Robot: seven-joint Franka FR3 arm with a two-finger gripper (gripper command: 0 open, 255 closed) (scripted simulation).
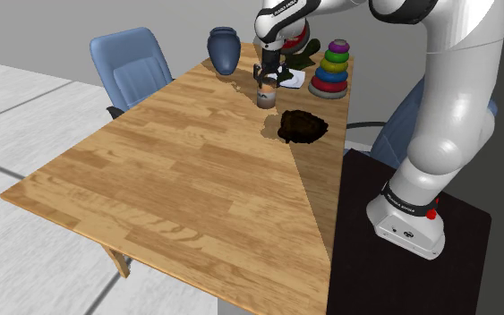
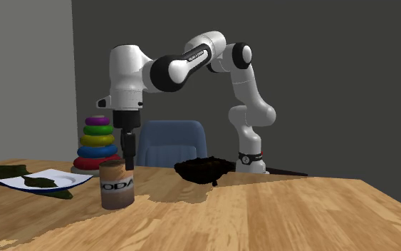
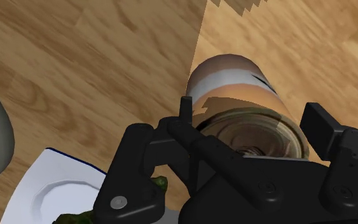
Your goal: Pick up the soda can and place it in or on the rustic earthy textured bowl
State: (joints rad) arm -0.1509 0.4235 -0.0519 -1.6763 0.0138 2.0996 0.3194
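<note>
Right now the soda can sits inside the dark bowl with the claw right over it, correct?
Not inside the bowl. The soda can stands upright on the wooden table, apart from the dark bowl, with the claw right over it. The shoulder view shows the strip of table between can and bowl.

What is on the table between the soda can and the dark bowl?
Nothing. In the shoulder view, only bare wooden table lies between the can and the bowl.
</note>
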